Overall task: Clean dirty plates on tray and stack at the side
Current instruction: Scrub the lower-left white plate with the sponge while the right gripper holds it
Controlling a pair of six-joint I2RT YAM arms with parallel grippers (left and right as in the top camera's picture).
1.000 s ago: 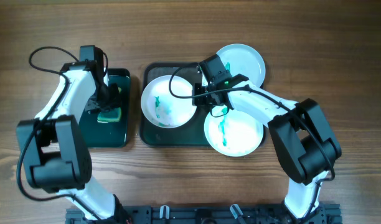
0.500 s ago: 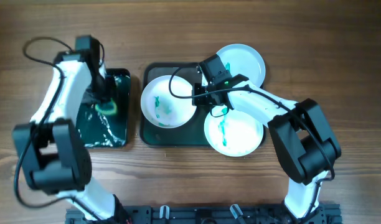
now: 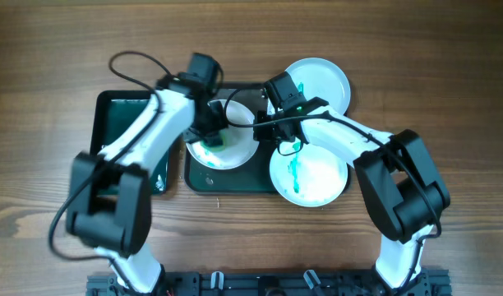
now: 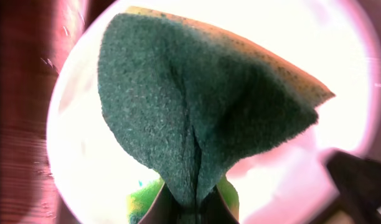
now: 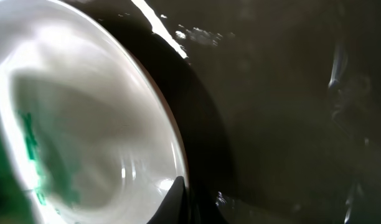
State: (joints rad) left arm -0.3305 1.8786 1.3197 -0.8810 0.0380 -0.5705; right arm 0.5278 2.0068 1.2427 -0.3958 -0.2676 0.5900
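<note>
1. Large dark grey-green rectangular tray (image 3: 235, 179) at the middle of the brown wooden table (image 3: 54, 49); rounded left end in plain sight, right end hidden under plates, so long axis not certain, seemingly left to right in the overhead view
2. Round white shallow left plate (image 3: 239, 154), streaked teal-green, flat inside the tray's left part; round, so no long axis to tell
3. Lower right plate (image 3: 313, 181), white with a long teal streak, overhanging the tray's near edge; upper right plate (image 3: 321, 82), white and nearly clean, reaching past the tray's far rim
4. Left gripper (image 3: 212, 138) over the left plate (image 4: 78, 162), jaws pinched on a folded sponge (image 4: 197, 118) with a dark green scouring face and a yellow backing; narrow fold between the jaws, broad end fanned out away from the wrist
5. Right gripper (image 3: 266, 123) at the left plate's right rim; in the right wrist view a dark fingertip (image 5: 177, 196) pressed on the edge of that plate (image 5: 97, 124), claw closed on the rim, teal marks at the plate's left
6. Smaller glossy black tray (image 3: 120, 131) just beside the large one on its left, not touching it, long axis top to bottom in the overhead view, partly under the left arm
</note>
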